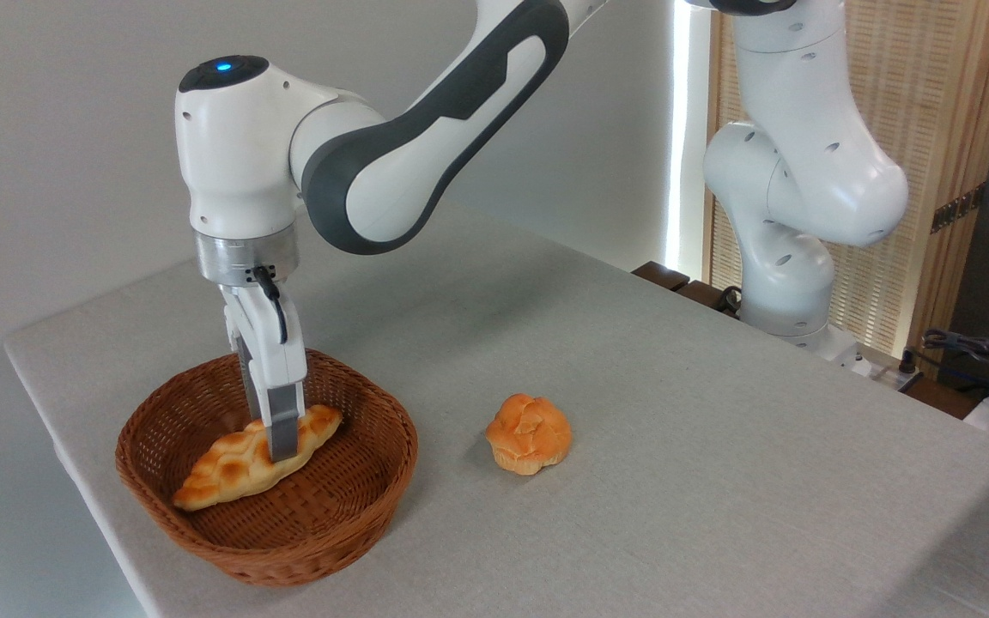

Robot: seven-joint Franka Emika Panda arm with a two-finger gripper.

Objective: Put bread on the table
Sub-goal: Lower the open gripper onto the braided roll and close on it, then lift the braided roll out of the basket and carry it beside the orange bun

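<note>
Brown wicker basket [323, 532] at frame left, w/ small round orange bun [529, 433] just right of it, apart.

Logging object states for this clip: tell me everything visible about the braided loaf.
The bread is a long golden-brown loaf with a braided, bumpy top, toasted patches and pointed ends. It looks glossy. It lies diagonally inside the wicker basket, lower end at front left, upper end toward back right, resting on the basket's floor. The gripper has its fingers down at the loaf's middle; whether they are clamped on it is unclear. It is not yet on the table.
</note>
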